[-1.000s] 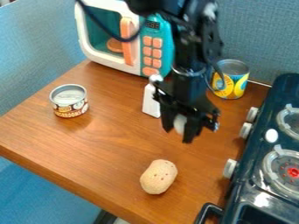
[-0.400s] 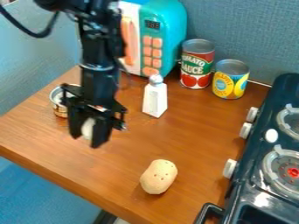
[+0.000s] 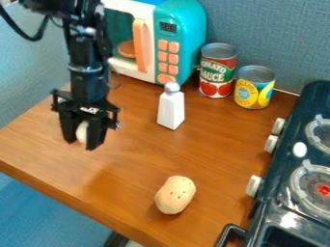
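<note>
– What is in your gripper?
– You have one white, rounded object pinched between two fingers, parted by its width, over the left part of the wooden counter.
– How many things do you have around it?
– To its right, one white shaker; nearer you, one tan potato; far right, two cans, one red can and one yellow can; far side, one toy microwave; right edge, one stove
</note>
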Tool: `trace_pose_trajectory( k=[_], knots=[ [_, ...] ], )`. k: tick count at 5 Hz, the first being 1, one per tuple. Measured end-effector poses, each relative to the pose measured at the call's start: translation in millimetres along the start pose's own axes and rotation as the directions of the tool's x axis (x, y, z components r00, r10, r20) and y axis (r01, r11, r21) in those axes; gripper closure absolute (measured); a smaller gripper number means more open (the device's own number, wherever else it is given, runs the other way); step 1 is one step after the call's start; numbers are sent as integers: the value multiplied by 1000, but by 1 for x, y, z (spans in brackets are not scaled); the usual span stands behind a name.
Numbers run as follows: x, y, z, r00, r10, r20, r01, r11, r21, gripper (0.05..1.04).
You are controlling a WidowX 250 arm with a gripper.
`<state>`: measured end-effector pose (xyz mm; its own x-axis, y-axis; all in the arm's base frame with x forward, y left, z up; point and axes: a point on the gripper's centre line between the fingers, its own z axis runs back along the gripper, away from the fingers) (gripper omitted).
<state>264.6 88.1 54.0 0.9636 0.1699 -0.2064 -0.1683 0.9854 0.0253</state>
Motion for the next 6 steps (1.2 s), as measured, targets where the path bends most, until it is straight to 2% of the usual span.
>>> trace_pose_trajectory(
  k=[1,2,3,4,5,6],
  knots=[
    [9,10,-15,1000,5,-13,-5,1000,-10,492],
    [17,12,-33,999,-8,-50,7,1000,-24,492],
    [19,14,-34,999,4,-41,-6,999,-44,412],
    [19,13,-34,997,14,-71,-19,997,-75,161],
    [15,11,-35,997,23,-72,-29,996,-82,77],
    [9,10,-22,998,50,-28,-52,996,-77,81]
  ],
)
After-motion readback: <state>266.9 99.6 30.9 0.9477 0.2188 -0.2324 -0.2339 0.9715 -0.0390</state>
